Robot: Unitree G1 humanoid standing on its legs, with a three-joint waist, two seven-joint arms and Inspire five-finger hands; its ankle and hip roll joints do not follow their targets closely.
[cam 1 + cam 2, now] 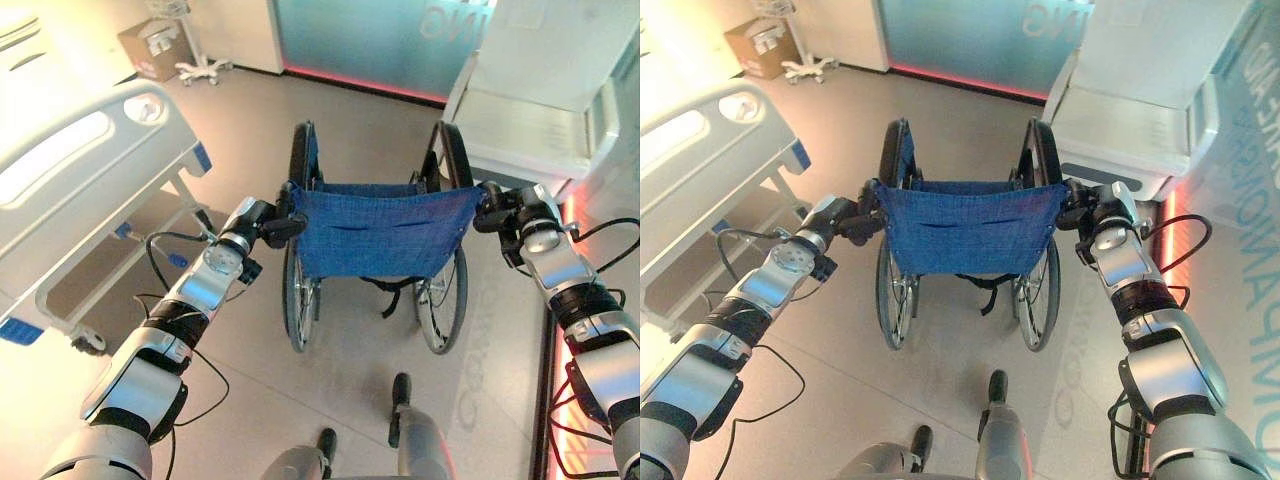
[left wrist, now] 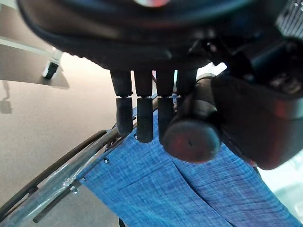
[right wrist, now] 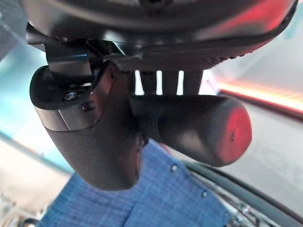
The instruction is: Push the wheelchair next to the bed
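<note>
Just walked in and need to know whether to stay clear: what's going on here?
The robot stands behind a wheelchair with a blue fabric back, its left hand and right hand each curled round a push handle. A hospital bed stands off to its left, apart from the chair, so the chair is not yet beside it.

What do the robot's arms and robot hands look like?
Both arms are shiny silver-grey, built from rounded segments with dark bands at the joints. Black cables loop along them. The left robot hand and right robot hand are dark, almost black, with a row of slim fingers and a bulkier thumb.
</note>
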